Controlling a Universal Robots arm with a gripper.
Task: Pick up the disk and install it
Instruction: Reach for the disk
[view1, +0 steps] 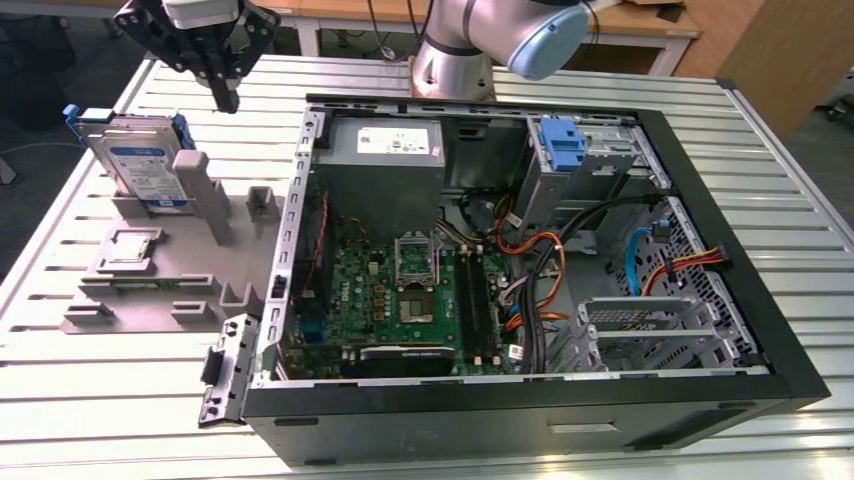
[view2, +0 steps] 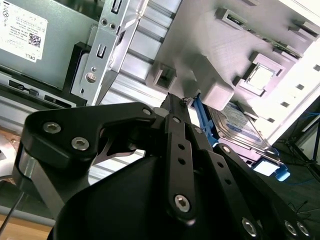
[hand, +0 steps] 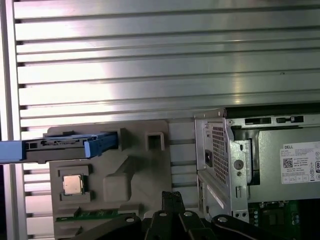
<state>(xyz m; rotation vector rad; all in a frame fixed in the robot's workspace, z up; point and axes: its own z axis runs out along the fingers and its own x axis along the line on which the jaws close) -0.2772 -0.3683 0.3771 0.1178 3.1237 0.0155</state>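
Fingers (view1: 227, 90) of the gripper (view1: 230, 102) are closed together on nothing, hanging above the grey fixture (view1: 134, 300). The disk (view1: 144, 165) stands on edge in that fixture's slot, untouched. Judging by this, 0 of 2 steps are done: pickup and installing into the computer case (view1: 534, 400) beside the fixture both remain.

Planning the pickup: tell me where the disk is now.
The silver, blue-bracketed hard disk stands on edge in the grey plastic holder at the exterior view's left, beside the open computer case.
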